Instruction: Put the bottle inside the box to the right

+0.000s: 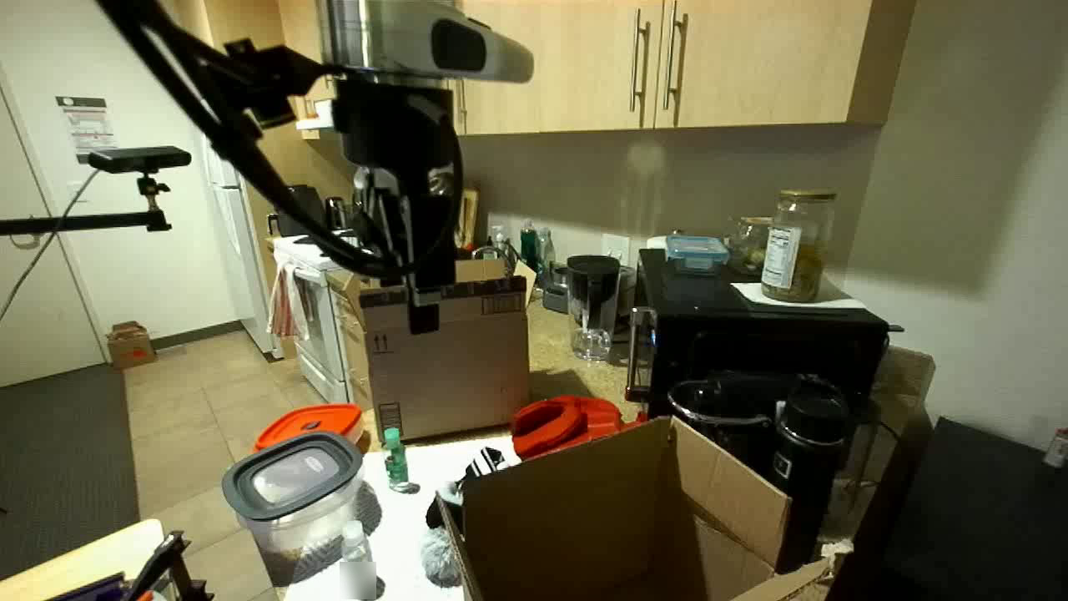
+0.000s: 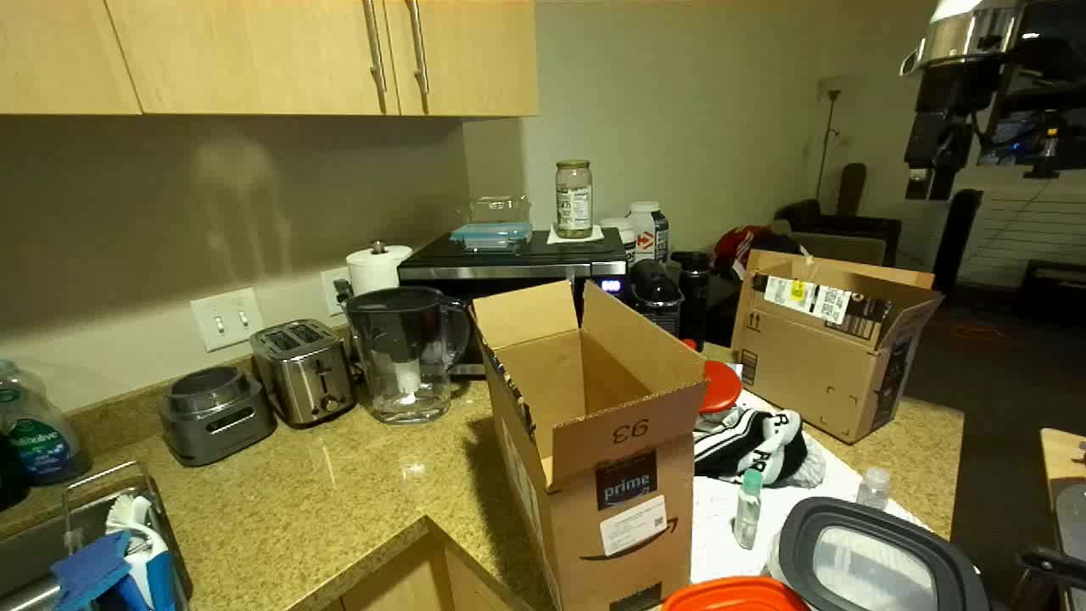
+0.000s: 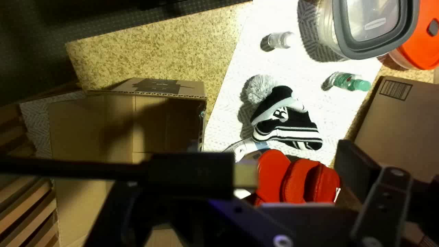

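Black two-fingered gripper (image 3: 293, 168): hangs high above the speckled tan counter (image 3: 154, 58), fingers spread wide apart.
Slim greenish bottle with green cap (image 1: 395, 463): stands upright well below the gripper, on a white mat (image 3: 337, 113).
Large open brown cardboard box (image 1: 617, 517): below the gripper and right of it in an exterior view.
Black-and-white knit hat with grey pompom (image 3: 286, 118): below the gripper, between the bottle and the box.

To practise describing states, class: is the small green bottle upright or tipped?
Upright: in both exterior views the green bottle stands on the white surface, cap uppermost.
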Motion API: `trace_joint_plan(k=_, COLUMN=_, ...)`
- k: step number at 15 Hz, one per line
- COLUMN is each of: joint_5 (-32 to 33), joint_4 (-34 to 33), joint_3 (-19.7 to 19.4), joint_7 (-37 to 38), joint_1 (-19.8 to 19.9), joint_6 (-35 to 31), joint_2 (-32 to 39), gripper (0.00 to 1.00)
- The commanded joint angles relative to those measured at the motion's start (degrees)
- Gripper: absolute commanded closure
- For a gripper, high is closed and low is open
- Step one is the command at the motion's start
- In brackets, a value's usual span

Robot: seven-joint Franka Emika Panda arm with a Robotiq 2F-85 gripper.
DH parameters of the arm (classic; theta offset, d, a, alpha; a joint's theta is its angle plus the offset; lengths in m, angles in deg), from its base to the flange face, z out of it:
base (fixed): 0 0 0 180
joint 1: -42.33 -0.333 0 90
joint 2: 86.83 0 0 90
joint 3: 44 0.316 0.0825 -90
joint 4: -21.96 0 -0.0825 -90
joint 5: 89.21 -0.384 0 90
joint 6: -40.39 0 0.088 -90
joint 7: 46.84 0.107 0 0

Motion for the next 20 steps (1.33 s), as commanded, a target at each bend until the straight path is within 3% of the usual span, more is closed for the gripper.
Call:
trace_joint_plan(k=1, joint_5=-0.51, joint_4=-0.14, joint_3=0.92, joint_7=-0.5, joint_1=1.16, joint_6=0.13, joint_2=0.22, gripper=0.0)
trace_joint_plan(k=10, joint_5=-0.29, joint_4=0.7, joint_3=1.23, joint_7=-0.3, joint_1=1.19, joint_6=-1.16, joint_2=-0.3, gripper=0.0)
trace_joint_plan(k=20, joint_5=-1.48, joint_4=9.55, joint_3=7.73, joint_7=3.45, joint_1=-1.25, joint_6=-6.26, joint_2=-5.24, gripper=0.0)
